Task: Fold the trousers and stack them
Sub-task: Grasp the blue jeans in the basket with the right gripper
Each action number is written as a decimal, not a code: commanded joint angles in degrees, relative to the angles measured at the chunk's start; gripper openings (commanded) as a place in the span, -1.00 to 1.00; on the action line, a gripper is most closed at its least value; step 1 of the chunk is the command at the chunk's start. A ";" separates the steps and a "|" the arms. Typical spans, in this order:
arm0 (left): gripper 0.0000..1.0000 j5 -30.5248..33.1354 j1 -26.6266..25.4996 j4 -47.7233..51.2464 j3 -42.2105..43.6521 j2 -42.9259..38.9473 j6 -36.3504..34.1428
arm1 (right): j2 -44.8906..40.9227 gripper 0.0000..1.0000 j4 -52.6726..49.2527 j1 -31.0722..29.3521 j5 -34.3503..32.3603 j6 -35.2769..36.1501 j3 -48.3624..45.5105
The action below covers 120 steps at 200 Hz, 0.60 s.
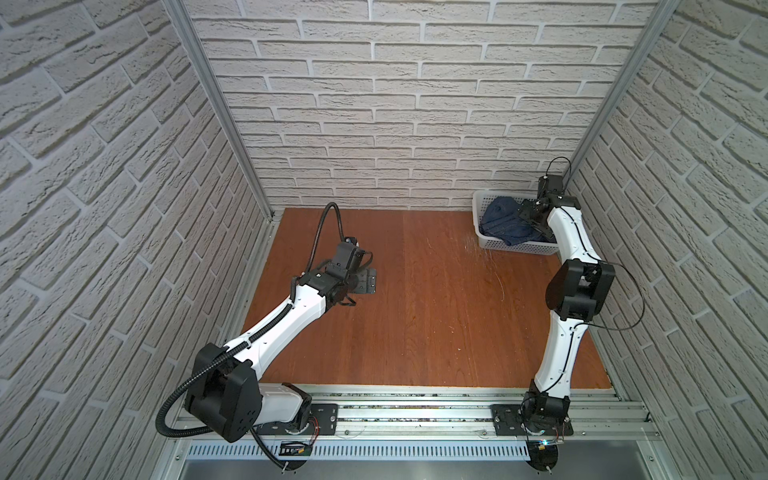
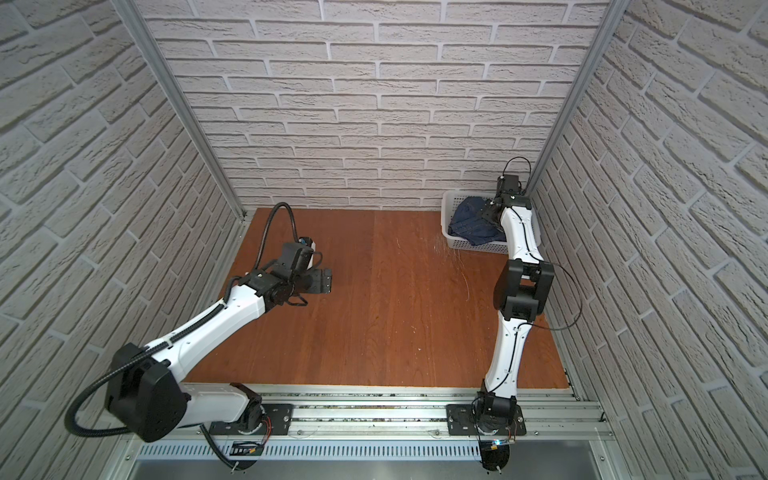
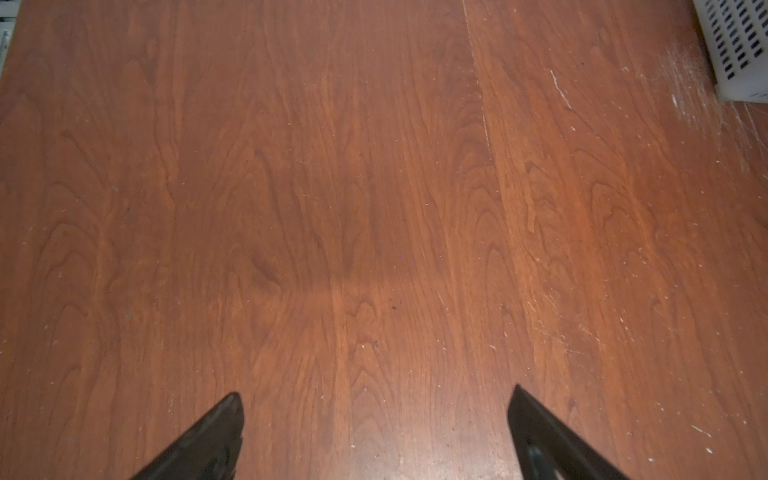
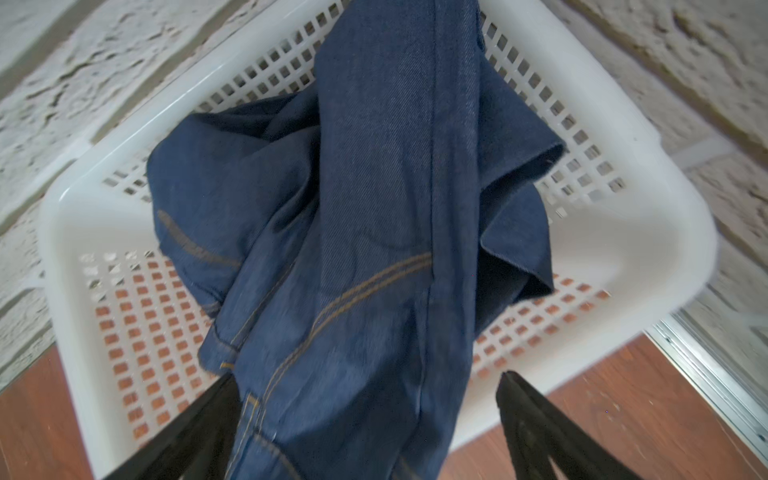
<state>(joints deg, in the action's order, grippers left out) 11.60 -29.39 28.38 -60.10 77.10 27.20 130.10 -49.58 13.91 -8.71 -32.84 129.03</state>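
White basket (image 1: 515, 248) holds crumpled jeans (image 1: 500, 220); right fingers (image 4: 540, 436) spread wide astride denim, unclamped; left fingers (image 3: 208, 440) spread, empty.

Dark blue jeans (image 2: 471, 224) lie bunched in a white perforated basket (image 2: 449, 212) at the table's far right corner, with the right gripper (image 2: 489, 212) right over the pile. Left gripper (image 2: 320, 281) hovers above the wooden tabletop (image 2: 395, 316), well apart from the basket.
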 commanded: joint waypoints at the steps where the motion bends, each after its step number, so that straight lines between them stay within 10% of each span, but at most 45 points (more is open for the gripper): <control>1: 0.96 -0.02 -0.92 0.71 -2.45 1.16 -1.09 | 2.00 1.00 -1.39 1.36 4.92 -1.90 5.28; 120: 0.96 0.18 -2.87 0.36 -5.18 5.05 -1.49 | 18.98 0.99 2.90 3.93 17.46 -9.19 17.29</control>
<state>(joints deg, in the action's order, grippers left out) 11.49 -31.66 28.99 -63.07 81.54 26.59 146.63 -49.17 18.37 4.89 -38.74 145.10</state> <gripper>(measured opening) 0.982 0.997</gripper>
